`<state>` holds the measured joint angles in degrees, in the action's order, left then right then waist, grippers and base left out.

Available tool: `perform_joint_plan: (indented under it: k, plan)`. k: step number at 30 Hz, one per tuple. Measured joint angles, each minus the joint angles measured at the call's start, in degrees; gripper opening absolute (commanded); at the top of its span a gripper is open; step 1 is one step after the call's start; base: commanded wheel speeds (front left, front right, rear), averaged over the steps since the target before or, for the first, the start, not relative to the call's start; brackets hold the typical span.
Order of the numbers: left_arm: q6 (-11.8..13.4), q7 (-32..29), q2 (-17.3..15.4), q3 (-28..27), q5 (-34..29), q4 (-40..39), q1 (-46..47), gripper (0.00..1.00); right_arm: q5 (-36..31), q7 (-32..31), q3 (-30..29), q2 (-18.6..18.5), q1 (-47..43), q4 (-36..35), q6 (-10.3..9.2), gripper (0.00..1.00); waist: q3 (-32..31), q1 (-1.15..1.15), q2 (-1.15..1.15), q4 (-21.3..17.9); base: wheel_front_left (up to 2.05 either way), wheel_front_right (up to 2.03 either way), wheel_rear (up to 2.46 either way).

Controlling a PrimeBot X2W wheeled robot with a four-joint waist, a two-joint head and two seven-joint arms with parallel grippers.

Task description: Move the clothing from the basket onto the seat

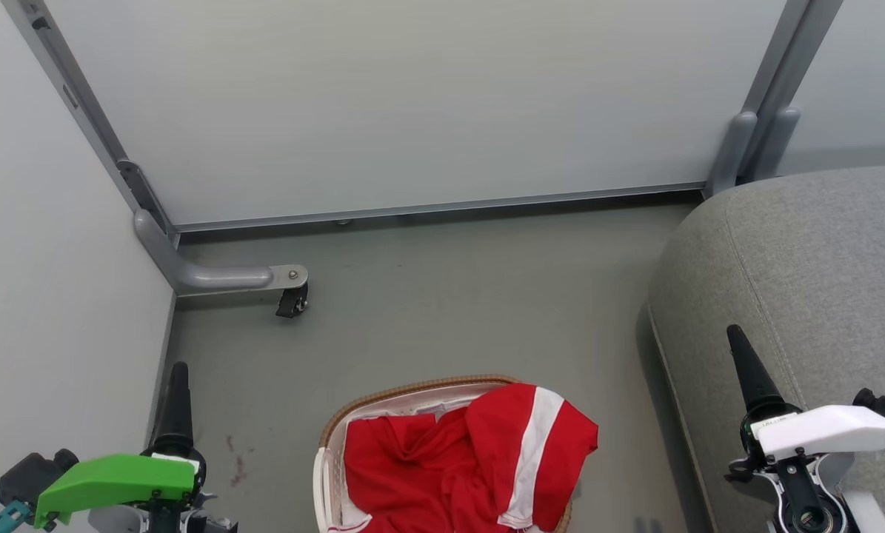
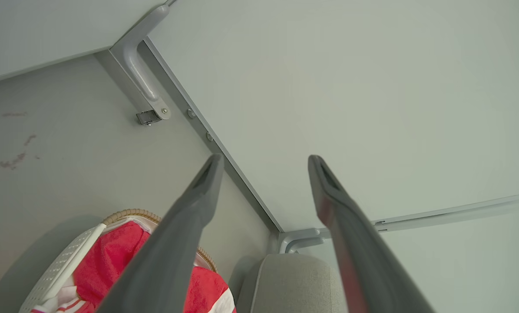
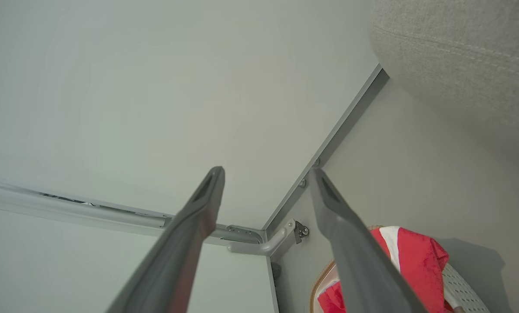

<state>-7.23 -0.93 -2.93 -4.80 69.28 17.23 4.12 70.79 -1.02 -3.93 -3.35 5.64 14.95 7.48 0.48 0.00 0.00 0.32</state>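
The seat (image 1: 805, 296) is the biggest thing before us, a grey upholstered cushion with a rounded edge filling the right side of the head view, its top bare where we see it. Left of it, across a strip of grey floor (image 1: 427, 296), stands the basket (image 1: 412, 390), white and perforated with a brown woven rim, low in the view and roughly midway between our two arms. The clothing (image 1: 442, 459) lies heaped inside it, bright red and crumpled, and one fold carrying a broad white band (image 1: 535, 444) spills over the rim on the side nearest the seat. We judge the cloth to be light, limp and not at all fragile. It should sag and trail from any hold, and one piece may drag another up with it or catch on the rim and tug the light basket. A pinch on a bunched ridge looks surer than one on a flat layer, and the raised fold beside the white band seems the readiest place. Our left gripper (image 2: 264, 157) hangs above the floor and our right gripper over the seat, both with fingers spread wide and nothing between them, well apart from the cloth.
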Motion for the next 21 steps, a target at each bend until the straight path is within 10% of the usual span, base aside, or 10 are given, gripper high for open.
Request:
perform_joint_plan:
  k: [21]
  plan:
    - [1.66,4.55,-1.29,3.19,-20.03,1.55,0.60,1.00,-21.71,4.53,2.11,-0.48,1.33,0.01,0.00,1.00,-0.07,0.00,0.00,0.37,0.00,0.00,0.00]
